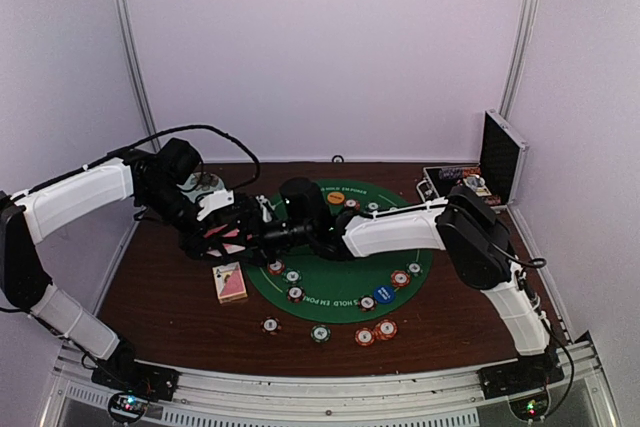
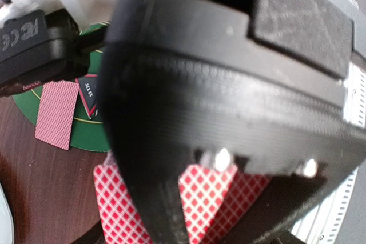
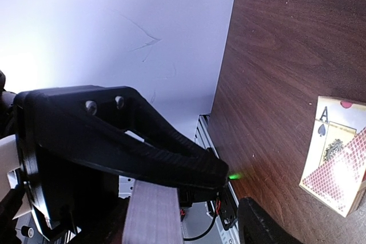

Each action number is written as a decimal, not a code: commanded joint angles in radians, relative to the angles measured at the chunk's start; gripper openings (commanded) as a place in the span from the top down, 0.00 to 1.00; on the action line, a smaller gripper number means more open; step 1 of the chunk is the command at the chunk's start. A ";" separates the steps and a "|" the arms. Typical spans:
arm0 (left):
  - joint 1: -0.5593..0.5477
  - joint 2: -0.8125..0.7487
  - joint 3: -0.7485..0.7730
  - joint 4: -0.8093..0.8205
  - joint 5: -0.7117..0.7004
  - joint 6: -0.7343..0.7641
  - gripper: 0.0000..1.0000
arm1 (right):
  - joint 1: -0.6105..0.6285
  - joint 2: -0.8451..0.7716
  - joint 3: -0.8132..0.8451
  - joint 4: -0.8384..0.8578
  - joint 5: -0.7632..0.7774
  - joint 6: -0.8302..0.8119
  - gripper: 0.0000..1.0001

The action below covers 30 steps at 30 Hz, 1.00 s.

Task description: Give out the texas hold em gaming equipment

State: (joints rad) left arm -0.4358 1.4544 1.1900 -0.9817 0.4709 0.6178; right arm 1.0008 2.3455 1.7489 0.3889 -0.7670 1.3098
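A dark wood-grain desk [image 1: 160, 307] sits inside pale lavender walls [image 1: 320, 47] with a metal rail along its near edge, and a round green mat [image 1: 340, 277] printed with poker lettering covers its middle. An open silver-black case [image 1: 500, 162] stands at the far right corner. Twelve small striped chips [image 1: 320, 333] can be counted: two on the far part of the mat, six on its near half and four on bare wood by the near edge. There is one orange disc [image 1: 335, 198] on the far side of the mat and one blue disc [image 1: 384, 294] on its near right. One stack of cards [image 1: 231, 283] lies on the wood just left of the mat, long axis running near to far with a slight tilt (the right wrist view shows an ace of spades face up under a skewed pink back). The left wrist view shows one loose card [image 2: 57, 112] lying across the mat's edge and one black-red triangle marker [image 2: 88, 94] just beside it on the green. The two arms meet over the mat's left rim. The left gripper [image 1: 225, 235] is closed on a deck of pink-backed cards [image 2: 229, 201]. The right gripper [image 1: 268, 234] faces it with jaws partly apart, and a pale blurred slab sits between them, not clearly gripped.
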 commanded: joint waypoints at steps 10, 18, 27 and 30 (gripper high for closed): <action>-0.007 -0.012 0.015 0.008 0.016 0.008 1.00 | -0.044 -0.080 -0.146 0.008 0.006 -0.017 0.46; -0.007 -0.019 0.007 0.008 0.014 0.006 1.00 | -0.052 -0.122 -0.163 -0.048 0.007 -0.061 0.57; -0.007 -0.021 -0.001 0.008 0.011 0.008 1.00 | -0.062 -0.190 -0.206 -0.064 0.024 -0.073 0.68; -0.007 -0.022 -0.003 0.007 0.010 0.008 1.00 | -0.061 -0.202 -0.214 -0.043 0.025 -0.057 0.72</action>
State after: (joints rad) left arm -0.4404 1.4605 1.1889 -0.9966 0.4553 0.6178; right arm 0.9455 2.1880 1.5635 0.3737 -0.7643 1.2560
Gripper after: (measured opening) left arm 0.678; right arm 0.299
